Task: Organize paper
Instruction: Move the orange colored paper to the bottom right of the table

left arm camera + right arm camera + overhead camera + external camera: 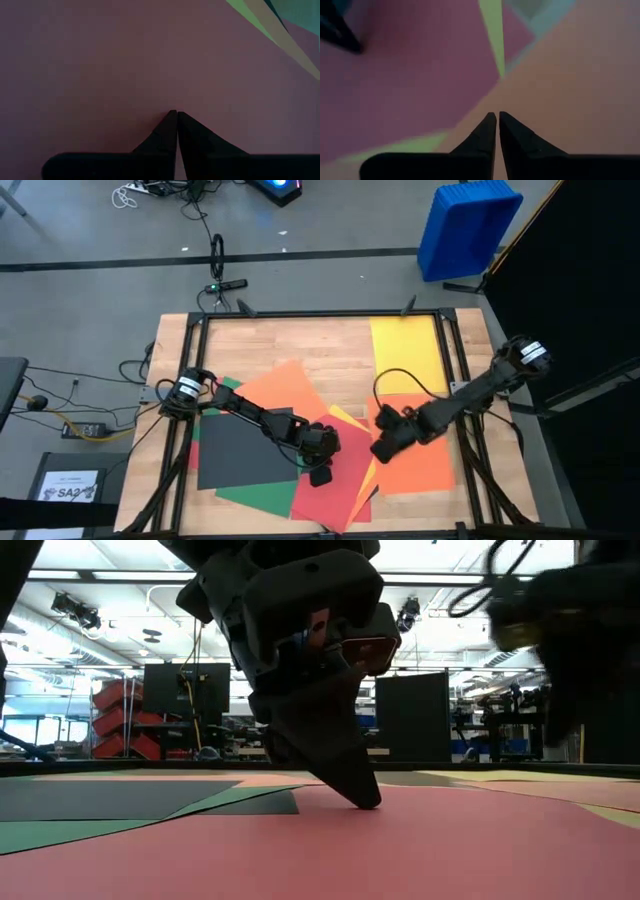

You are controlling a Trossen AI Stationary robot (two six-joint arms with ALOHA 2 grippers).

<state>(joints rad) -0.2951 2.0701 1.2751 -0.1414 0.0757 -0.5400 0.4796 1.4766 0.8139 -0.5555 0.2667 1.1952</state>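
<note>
Table: wooden table (330,345) with a dark frame round its edge; most of its near half is covered by loose coloured sheets.
Paper: the paper (300,395) lies in an untidy overlapping spread, the sheets turned at different angles, flat and matte.
Yellow sheet: a yellow sheet (405,345) lies squarely along the far right side of the table, apart from the jumble.
Orange sheets: one orange sheet (290,390) sits skewed near the middle; another orange sheet (420,465) lies at the near right.
Dark grey sheet: a dark grey sheet (240,450) lies at the near left, over a green sheet (255,495) whose edge shows below it.
Red sheet: a red sheet (325,495) lies at the near centre, with slivers of yellow showing beside it.
Left gripper: the left gripper (320,476) points down with its tips pressed on the red sheet, fingers together, nothing between them.
Right gripper: the right gripper (383,448) is over the edge of the near-right orange sheet, fingers together, holding nothing.
Bin: a blue bin (468,225) stands on the floor beyond the far right corner; its contents cannot be seen.
Writing: a small white sheet (72,485) on the floor at the left reads "SA2".
</note>
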